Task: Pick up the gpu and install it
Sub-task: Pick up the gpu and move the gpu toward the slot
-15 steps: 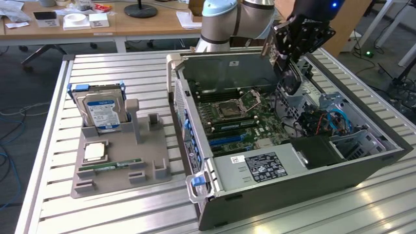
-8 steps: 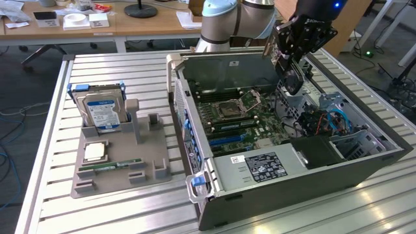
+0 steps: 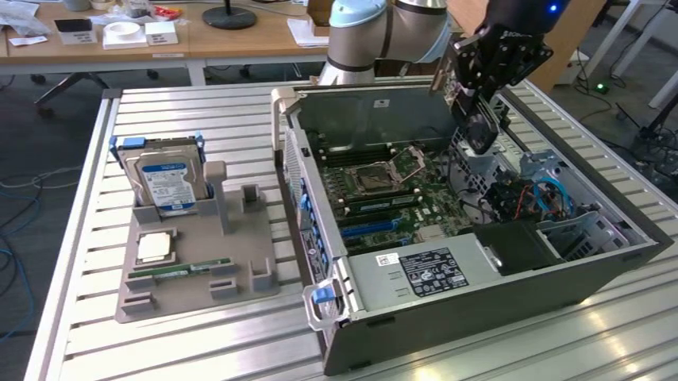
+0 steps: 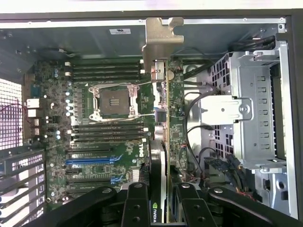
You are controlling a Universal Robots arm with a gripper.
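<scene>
The gpu [image 4: 162, 113] hangs edge-on in the grasp of the gripper [image 4: 163, 208], its silvery bracket at the end farthest from the fingers; the 2 fingers [image 4: 137, 203] are partly closed, pressing 1 on each face of the card; the card is in the air over the open computer case [image 3: 487, 294], not yet seated in a slot; in the wrist view it lines up between the motherboard [image 4: 109, 142] and the metal drive cage [image 4: 251, 104], just beside the bare CPU socket [image 4: 115, 100]; the case lies on its side on the slatted tabletop [image 3: 212, 111], toward the exterior view's right edge; a grey holder tray [image 3: 190, 278] sits near the exterior view's left edge, well apart from the card, carrying 1 upright hard drive [image 3: 167, 178], 1 CPU [image 3: 156, 246] and 1 green RAM stick [image 3: 180, 271].
</scene>
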